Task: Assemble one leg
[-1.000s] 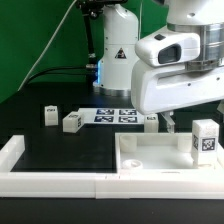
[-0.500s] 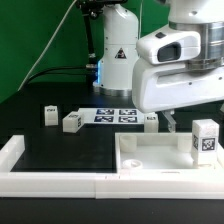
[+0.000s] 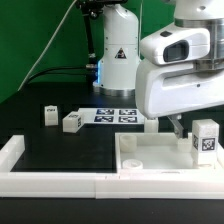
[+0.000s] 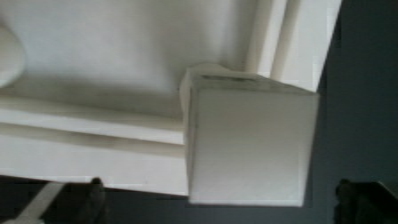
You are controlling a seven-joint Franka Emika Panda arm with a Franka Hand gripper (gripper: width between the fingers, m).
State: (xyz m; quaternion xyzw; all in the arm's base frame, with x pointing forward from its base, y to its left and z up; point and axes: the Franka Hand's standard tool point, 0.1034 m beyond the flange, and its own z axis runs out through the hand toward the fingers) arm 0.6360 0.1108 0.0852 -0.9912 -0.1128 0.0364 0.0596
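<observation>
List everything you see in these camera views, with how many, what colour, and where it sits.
small white plastic rectangular leg blocks: four, white with black-and-white tags; two on the exterior view's left, one by the marker board, one upright on the slab.
large white square slab: one, white, exterior view's right.
long white border rails: two stretches, white, front and left edges.
marker board: one, white, tagged, centre back.
black table: one.
white robot arm: one, over the slab.
tool: one, open, dark fingertips apart.

Warning triangle (image 3: 118,57) — on the arm base (image 3: 114,30)
</observation>
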